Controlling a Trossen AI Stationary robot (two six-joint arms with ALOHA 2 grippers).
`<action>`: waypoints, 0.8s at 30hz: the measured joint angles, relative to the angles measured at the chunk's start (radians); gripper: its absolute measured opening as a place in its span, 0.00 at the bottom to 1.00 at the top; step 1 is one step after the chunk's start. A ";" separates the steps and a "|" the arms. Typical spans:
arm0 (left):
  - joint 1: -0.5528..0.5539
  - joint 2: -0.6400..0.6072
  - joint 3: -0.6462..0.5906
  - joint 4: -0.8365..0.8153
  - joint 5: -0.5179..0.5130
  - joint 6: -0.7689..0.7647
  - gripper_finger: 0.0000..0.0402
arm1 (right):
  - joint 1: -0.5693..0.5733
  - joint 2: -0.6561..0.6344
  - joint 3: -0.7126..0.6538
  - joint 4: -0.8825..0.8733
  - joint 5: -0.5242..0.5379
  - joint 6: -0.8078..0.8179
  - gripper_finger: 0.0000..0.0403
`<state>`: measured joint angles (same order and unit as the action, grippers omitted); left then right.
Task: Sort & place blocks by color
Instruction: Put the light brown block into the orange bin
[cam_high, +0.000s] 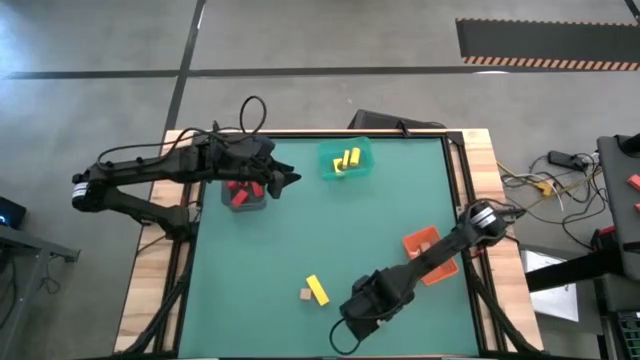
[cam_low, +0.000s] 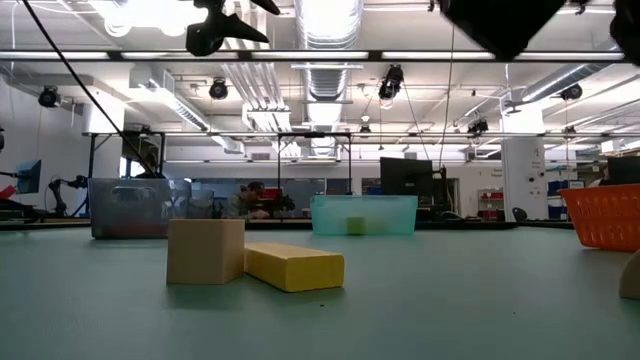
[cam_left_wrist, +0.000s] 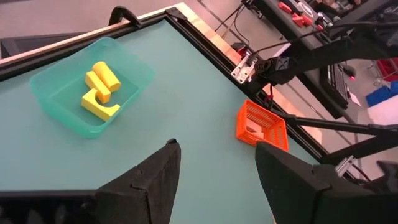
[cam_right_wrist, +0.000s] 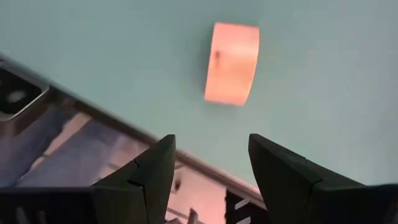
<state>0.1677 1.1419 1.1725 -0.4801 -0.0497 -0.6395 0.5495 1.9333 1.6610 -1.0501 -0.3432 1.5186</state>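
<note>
From above I see the green-topped counter (cam_high: 300, 240) with both dark arms over it. My left gripper (cam_high: 290, 179) hovers just beside the grey plastic bin (cam_high: 244, 203), which holds several small red blocks (cam_high: 240, 190); through its wrist camera its jaws stand apart with nothing between them, and past them lie the translucent teal plastic bin (cam_left_wrist: 134, 71) with its yellow wooden blocks (cam_left_wrist: 99, 90) and, farther off, the orange mesh basket (cam_left_wrist: 261, 124) near the counter's far edge. My right gripper (cam_high: 362, 310) sits low at the near edge of the counter, its arm passing over the orange basket; its jaws are also open and empty, and its wrist camera looks down on a single small tan wooden block (cam_right_wrist: 232, 62) lying on the green surface close to the counter's edge, apart from the fingers (cam_right_wrist: 146, 174). Two loose pieces remain on the open counter: a short yellow wooden bar (cam_high: 317, 289) and a tan wooden cube (cam_high: 304, 295), touching or very nearly so, just to the left of the right gripper in the overhead view. The table-level camera shows that same cube (cam_low: 205, 251) standing upright against the long side of the yellow bar (cam_low: 293, 267), with the grey bin (cam_low: 130, 207), teal bin (cam_low: 363, 214) and orange basket (cam_low: 605, 215) ranged behind them.
</note>
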 joint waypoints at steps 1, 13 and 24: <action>0.000 0.000 0.000 0.000 0.005 0.000 0.48 | 0.000 0.014 0.003 0.001 0.002 -0.004 0.48; 0.000 -0.013 -0.006 -0.002 0.027 0.002 0.48 | -0.009 0.116 0.003 0.006 0.012 -0.050 0.48; 0.000 -0.013 -0.008 -0.001 0.031 0.001 0.48 | -0.020 0.150 0.002 0.012 0.028 -0.077 0.43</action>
<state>0.1677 1.1286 1.1641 -0.4812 -0.0189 -0.6384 0.5293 2.0834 1.6634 -1.0385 -0.3153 1.4417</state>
